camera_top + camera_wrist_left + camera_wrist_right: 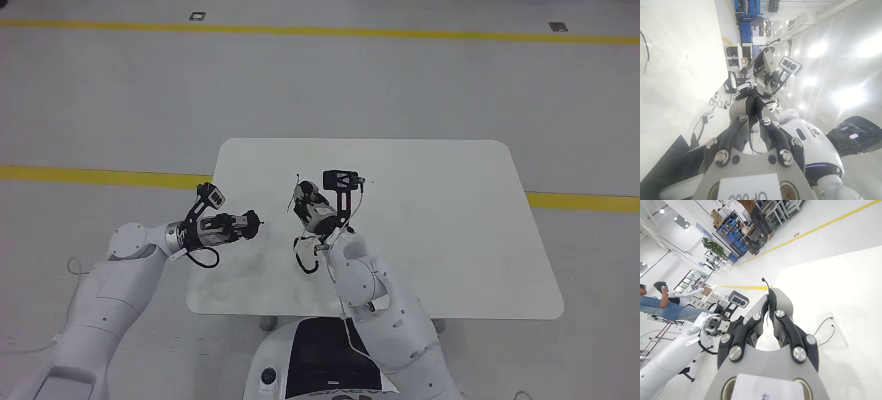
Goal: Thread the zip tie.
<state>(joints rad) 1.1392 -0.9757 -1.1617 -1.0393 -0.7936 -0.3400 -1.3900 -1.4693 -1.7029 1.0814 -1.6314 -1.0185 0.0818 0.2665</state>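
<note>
Right wrist view shows the right gripper (769,294) clamped on a black zip tie (763,279), its head poking past the fingertips, above the worktop's (450,230) left half. The left gripper (253,222) hovers near the left edge, jaws pressed together.

My right gripper (769,294) pads are covering the zip tie's (763,279) middle; only its head and tail tip are showing past that gripper. Left of that gripper, my left gripper (753,102) pads are pressing together in shadow; I am failing to make out whether they are pinching anything.
</note>
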